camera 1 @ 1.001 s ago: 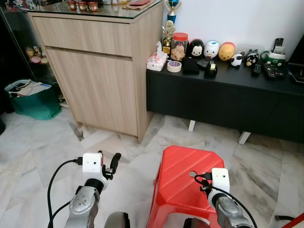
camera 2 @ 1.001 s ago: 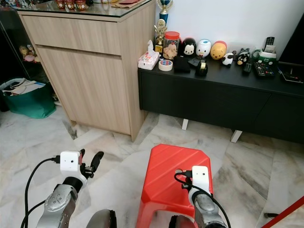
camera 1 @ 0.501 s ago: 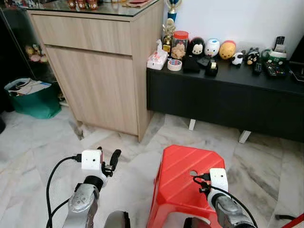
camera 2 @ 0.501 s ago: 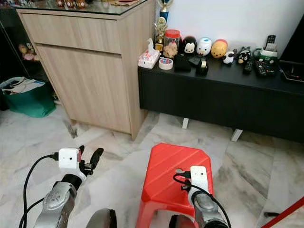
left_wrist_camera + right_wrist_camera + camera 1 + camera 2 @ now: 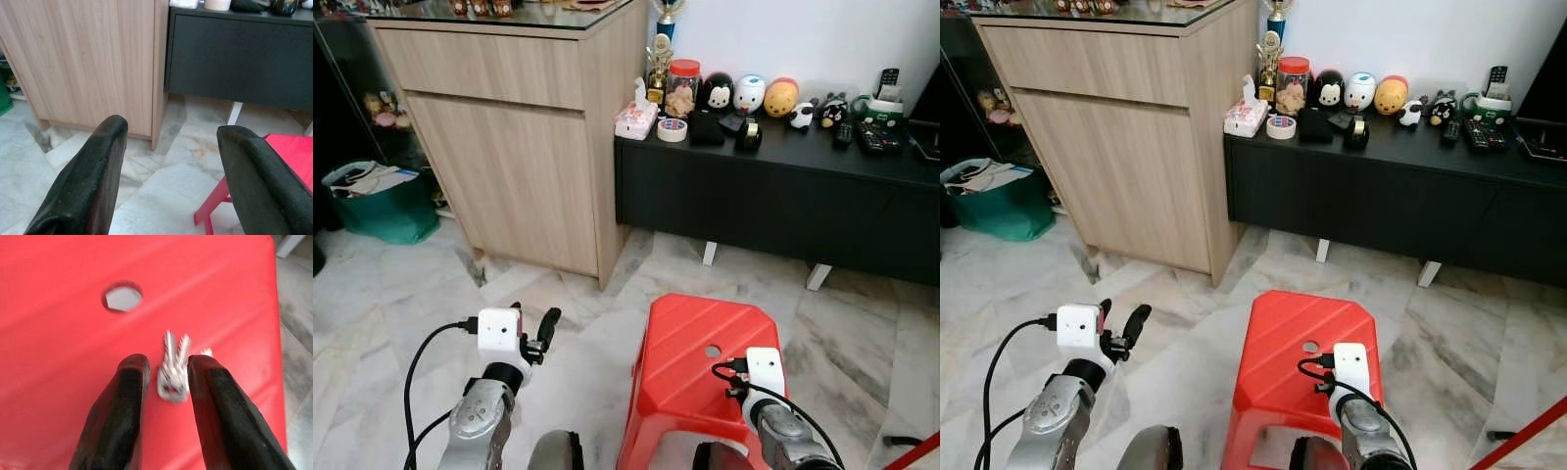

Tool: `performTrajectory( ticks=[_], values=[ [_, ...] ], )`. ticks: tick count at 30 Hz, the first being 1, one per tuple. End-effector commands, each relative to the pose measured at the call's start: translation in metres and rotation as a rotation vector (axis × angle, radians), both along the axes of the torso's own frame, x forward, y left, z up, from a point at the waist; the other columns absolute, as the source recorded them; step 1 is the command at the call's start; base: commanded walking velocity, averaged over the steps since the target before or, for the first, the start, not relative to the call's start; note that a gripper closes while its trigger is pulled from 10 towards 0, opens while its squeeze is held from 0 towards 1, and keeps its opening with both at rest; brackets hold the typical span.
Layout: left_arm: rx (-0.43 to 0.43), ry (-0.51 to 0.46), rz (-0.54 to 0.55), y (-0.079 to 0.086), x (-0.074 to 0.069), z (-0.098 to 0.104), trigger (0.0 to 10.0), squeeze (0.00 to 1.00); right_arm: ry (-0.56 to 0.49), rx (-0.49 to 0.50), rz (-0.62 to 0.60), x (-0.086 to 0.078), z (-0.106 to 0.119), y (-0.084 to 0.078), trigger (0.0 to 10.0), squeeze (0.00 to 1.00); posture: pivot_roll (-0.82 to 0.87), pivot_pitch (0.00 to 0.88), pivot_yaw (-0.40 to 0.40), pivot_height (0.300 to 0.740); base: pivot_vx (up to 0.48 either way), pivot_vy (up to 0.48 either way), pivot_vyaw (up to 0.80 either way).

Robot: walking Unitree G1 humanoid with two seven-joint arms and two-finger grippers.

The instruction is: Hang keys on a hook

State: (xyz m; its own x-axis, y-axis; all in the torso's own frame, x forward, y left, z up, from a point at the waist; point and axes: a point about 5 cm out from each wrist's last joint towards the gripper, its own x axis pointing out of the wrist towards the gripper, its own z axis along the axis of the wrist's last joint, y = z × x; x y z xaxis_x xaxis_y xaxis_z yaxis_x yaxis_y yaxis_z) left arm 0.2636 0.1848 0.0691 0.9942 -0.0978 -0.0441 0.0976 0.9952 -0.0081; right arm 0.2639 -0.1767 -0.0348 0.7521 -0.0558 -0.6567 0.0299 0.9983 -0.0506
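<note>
A small bunch of silver keys (image 5: 172,377) looks to be lying on the red plastic stool (image 5: 685,343), a little nearer to me than the stool's round hole (image 5: 122,297); they are blurred. My right gripper (image 5: 168,363) is low over the stool, its fingers (image 5: 129,396) a little apart with the keys between them. In the eye views the right wrist camera box (image 5: 764,372) covers that gripper and the keys. My left gripper (image 5: 533,328) is wide open and holds nothing, above the marble floor left of the stool.
A tall wooden cabinet (image 5: 519,147) stands ahead on the left. Beside it a low black console (image 5: 773,196) carries figurines, a tape roll and remotes. A green bag (image 5: 377,211) sits on the floor at far left. Marble floor (image 5: 578,304) lies between me and the furniture.
The whole picture has shifted slightly, so the camera moved. The stool's hole now shows clear of my right wrist. Both arms sit at about the same height.
</note>
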Motion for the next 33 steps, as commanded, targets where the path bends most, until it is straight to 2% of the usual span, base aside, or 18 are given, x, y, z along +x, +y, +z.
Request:
performTrajectory(
  ticks=[1, 7, 8, 21, 22, 33],
  values=[
    [0.002, -0.004, -0.016, -0.002, -0.001, 0.004, 10.0, 0.0, -0.013, 0.012, -0.008, 0.006, 0.005, 0.001, 10.0, 0.0, 0.1, 0.035, -0.008, 0.605, 0.0, 0.0, 0.0],
    [0.001, -0.009, -0.019, -0.004, -0.001, 0.007, 10.0, 0.0, -0.025, 0.018, -0.012, 0.01, 0.008, 0.0, 10.0, 0.0, 0.11, 0.047, -0.006, 0.605, 0.0, 0.0, 0.0],
    [0.0, -0.011, -0.02, -0.004, -0.001, 0.008, 10.0, 0.0, -0.027, 0.02, -0.015, 0.01, 0.008, 0.0, 10.0, 1.0, 0.11, 0.053, -0.006, 0.605, 0.0, 0.0, 0.0],
    [-0.003, -0.022, -0.031, -0.007, -0.007, 0.018, 10.0, 0.0, -0.005, 0.01, -0.021, 0.005, 0.004, -0.004, 10.0, 1.0, 0.12, 0.098, -0.004, 0.605, 0.0, 0.0, 0.0],
    [-0.002, -0.022, -0.031, -0.007, -0.007, 0.018, 10.0, 0.0, -0.004, 0.009, -0.021, 0.005, 0.004, -0.004, 10.0, 0.01, 0.12, 0.099, -0.003, 0.605, 0.0, 0.0, 0.0],
    [0.0, -0.016, -0.033, -0.007, -0.012, 0.02, 10.0, 0.0, -0.013, 0.013, -0.019, 0.01, 0.008, -0.004, 10.0, 0.0, 0.13, 0.103, 0.001, 0.605, 0.0, 0.0, 0.0]
  ],
)
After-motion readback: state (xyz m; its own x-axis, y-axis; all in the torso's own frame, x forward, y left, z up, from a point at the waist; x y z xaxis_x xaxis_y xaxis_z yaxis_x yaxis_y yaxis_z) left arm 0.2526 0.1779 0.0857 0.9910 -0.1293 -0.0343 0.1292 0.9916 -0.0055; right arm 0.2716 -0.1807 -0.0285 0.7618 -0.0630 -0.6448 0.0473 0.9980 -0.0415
